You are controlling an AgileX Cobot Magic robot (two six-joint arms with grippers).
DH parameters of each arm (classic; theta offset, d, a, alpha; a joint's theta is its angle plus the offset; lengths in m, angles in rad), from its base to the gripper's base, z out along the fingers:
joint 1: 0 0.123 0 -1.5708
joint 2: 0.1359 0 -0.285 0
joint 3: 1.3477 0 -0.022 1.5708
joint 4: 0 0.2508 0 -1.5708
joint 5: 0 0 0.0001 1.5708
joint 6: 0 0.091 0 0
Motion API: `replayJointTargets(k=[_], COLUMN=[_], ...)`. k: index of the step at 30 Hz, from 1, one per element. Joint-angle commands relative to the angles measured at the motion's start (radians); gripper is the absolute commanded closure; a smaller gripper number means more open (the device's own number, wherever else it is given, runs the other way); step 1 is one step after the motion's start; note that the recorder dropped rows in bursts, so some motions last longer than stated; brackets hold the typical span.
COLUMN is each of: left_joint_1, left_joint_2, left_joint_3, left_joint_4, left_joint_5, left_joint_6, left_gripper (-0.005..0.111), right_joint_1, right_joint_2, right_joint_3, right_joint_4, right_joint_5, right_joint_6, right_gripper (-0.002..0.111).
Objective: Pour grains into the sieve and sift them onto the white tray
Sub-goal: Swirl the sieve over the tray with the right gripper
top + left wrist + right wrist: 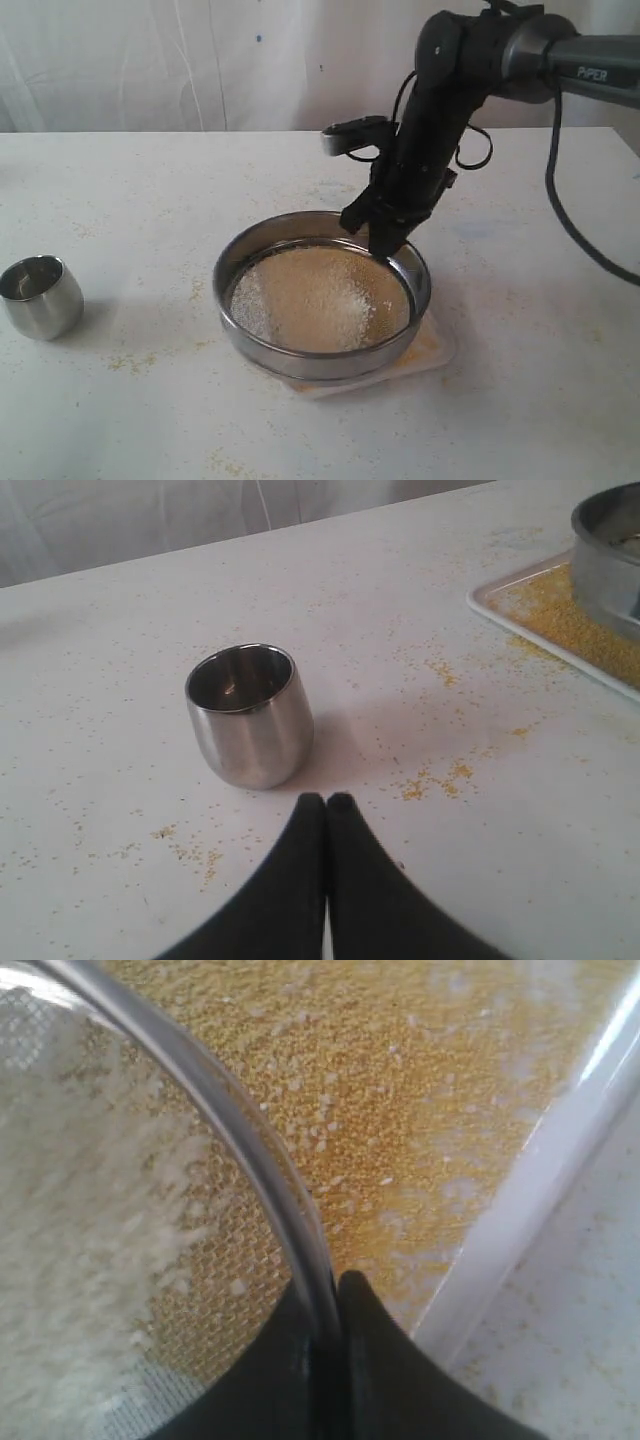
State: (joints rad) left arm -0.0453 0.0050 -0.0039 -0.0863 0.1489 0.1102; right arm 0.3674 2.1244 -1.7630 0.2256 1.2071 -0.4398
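tan grains (315, 295), steel-grey sieve (300, 358), white tray (540, 1180)

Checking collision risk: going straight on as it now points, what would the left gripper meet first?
Probably the steel cup, standing just ahead of the shut left gripper. It sits slightly to one side of the line, so it might only be grazed.

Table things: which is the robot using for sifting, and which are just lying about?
In use: the sieve, gripped at its rim by the right gripper; the grains in it; the white tray underneath.
Lying about: the steel cup, standing apart; spilled grains on the table; the left gripper, shut, idle.
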Motion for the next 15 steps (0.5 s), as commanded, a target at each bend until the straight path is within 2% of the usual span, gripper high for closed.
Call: replayJointTargets(k=[1,2,4,5,6,7,9,11,12,13,15], left_joint_1=[0.003,0.003,0.003,0.003,0.003,0.003,0.003,0.003,0.003,0.003,0.003], left_joint_2=[-0.005,-0.005,-0.005,-0.005,-0.005,-0.005,-0.005,-0.005,-0.005,-0.005,-0.005], left_joint_3=[0.004,0.004,0.004,0.004,0.004,0.004,0.004,0.004,0.004,0.004,0.004], left_joint_4=[-0.009,-0.009,-0.009,-0.009,-0.009,-0.009,-0.009,-0.009,-0.009,-0.009,-0.009], left_joint_5=[0.0,0.0,0.0,0.0,0.0,0.0,0.0,0.0,0.0,0.0,0.0], left_joint_6=[-0.001,-0.001,-0.001,-0.001,-0.001,-0.001,-0.001,-0.001,-0.001,-0.001,-0.001], left_gripper=[0.107,0.107,0.107,0.107,0.107,0.107,0.107,0.107,0.107,0.107,0.107], right_joint_1=[-0.039,-0.039,-0.033,-0.026,-0.015,-0.013,-0.011,-0.023,-0.029,-0.029,-0.022], right_joint_2=[-0.01,-0.01,-0.006,-0.006,-0.006,-0.008,-0.01,-0.01,-0.009,-0.009,-0.009], right_joint_3=[-0.005,-0.005,-0.005,-0.003,-0.002,-0.002,-0.006,-0.006,-0.006,-0.006,-0.006], right_joint_4=[-0.262,-0.198,0.064,0.162,0.18,0.146,-0.036,-0.245,-0.292,-0.254,-0.031], right_joint_5=[-0.129,-0.104,0.014,0.014,0.014,0.014,-0.004,-0.101,-0.107,-0.094,0.014], right_joint_6=[0.498,0.418,0.098,-0.054,-0.126,-0.125,0.014,0.309,0.422,0.431,0.144], right_gripper=[0.108,0.108,0.108,0.108,0.108,0.108,0.108,0.108,0.108,0.108,0.108])
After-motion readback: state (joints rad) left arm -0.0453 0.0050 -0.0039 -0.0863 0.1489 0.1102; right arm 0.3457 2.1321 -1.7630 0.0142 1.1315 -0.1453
